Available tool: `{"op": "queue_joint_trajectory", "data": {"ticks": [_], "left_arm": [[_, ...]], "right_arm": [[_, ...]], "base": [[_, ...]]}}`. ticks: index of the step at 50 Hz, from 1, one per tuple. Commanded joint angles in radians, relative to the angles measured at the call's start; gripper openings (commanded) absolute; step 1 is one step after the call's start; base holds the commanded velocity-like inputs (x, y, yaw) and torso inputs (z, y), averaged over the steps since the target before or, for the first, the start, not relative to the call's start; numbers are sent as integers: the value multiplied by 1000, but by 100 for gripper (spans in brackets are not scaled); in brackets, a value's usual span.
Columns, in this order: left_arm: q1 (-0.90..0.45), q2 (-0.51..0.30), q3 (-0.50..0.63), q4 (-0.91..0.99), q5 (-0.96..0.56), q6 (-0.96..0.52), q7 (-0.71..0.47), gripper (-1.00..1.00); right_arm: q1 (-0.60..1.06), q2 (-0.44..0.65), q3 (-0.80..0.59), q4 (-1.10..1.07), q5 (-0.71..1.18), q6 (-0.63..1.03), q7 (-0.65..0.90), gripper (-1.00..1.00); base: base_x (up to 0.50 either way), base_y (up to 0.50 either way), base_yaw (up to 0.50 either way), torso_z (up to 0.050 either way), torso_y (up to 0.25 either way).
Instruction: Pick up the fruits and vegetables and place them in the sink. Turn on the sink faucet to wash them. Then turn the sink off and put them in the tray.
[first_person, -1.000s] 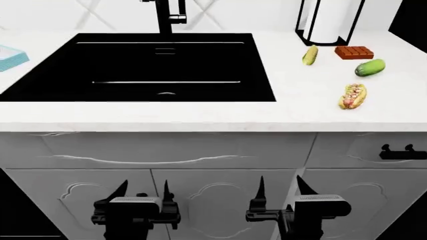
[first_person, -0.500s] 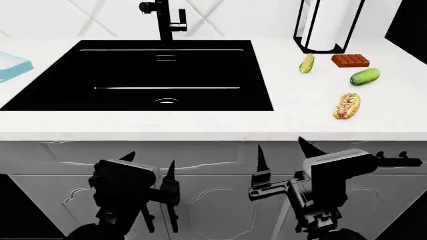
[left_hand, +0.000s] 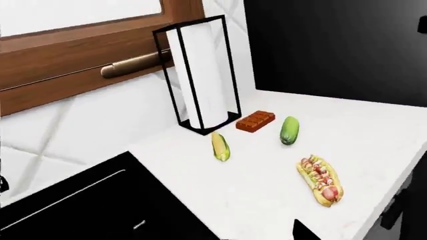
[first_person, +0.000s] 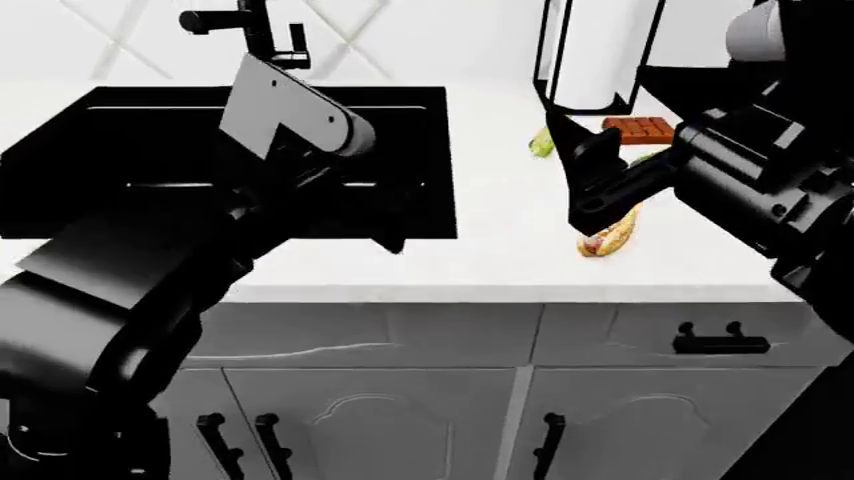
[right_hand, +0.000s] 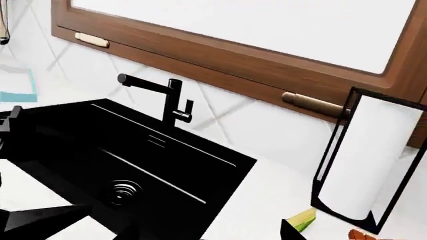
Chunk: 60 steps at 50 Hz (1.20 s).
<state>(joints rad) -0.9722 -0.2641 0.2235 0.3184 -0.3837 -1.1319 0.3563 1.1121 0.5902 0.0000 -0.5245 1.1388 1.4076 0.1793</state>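
I am looking down at the white bench with both arms up over it. My left arm is reaching across the black sink, and I cannot tell if the left tool is spread or pressed together. My right tool is hanging above the hot dog and is not holding anything; I cannot tell how its jaws stand either.

The corn cob is lying on the bench just beside the paper towel stand. The cucumber is lying near it, with the chocolate bar between them and a bit farther back. The hot dog is lying closer to the front edge of the bench.

The sink faucet is standing behind the sink, with its spout pointing out to one side. The sink's round drain is showing. A corner of the light blue tray is sitting on the far side of the sink, well apart from the vegetables.
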Motion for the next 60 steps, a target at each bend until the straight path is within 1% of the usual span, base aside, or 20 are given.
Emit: {"op": "queue_joint_trajectory", "data": {"ticks": [1,4,10,16,24,34,44,53,56,58,60], "left_arm": [[-280,22,149,-305,40,111,109,100],[-323,50,144,-388,51,99,89,100],[-354,60,166,-432,61,66,79,100],[-351,60,177,-425,59,42,73,100],[-356,67,180,-435,56,24,63,100],[-296,55,176,-370,43,1,43,100],[-286,63,163,-330,23,-35,29,100],[-262,45,156,-301,17,-47,19,100],[-250,36,155,-282,4,-103,14,100],[-239,25,168,-274,2,-153,5,100],[-225,15,182,-277,5,-184,-2,100]], "right_arm": [[317,128,-189,192,-24,-11,-139,100],[337,133,-215,209,-49,-30,-162,100],[360,137,-227,222,-36,-19,-181,100],[387,146,-245,238,0,20,-207,100],[355,155,-263,252,0,4,-215,100],[321,143,-295,257,-8,-24,-229,100],[317,144,-291,247,40,8,-209,100],[306,137,-314,255,32,-18,-224,100],[323,133,-310,268,33,-22,-224,100],[360,133,-303,275,39,-21,-232,100],[407,140,-324,283,22,-19,-258,100]], "base": [[402,-359,0,0,0],[418,-346,0,0,0],[443,-323,0,0,0],[444,-318,0,0,0],[470,-284,0,0,0],[477,-279,0,0,2],[433,-353,0,0,0],[358,-429,0,0,1],[161,-89,0,0,4],[0,0,0,0,0],[0,0,0,0,0]]}}
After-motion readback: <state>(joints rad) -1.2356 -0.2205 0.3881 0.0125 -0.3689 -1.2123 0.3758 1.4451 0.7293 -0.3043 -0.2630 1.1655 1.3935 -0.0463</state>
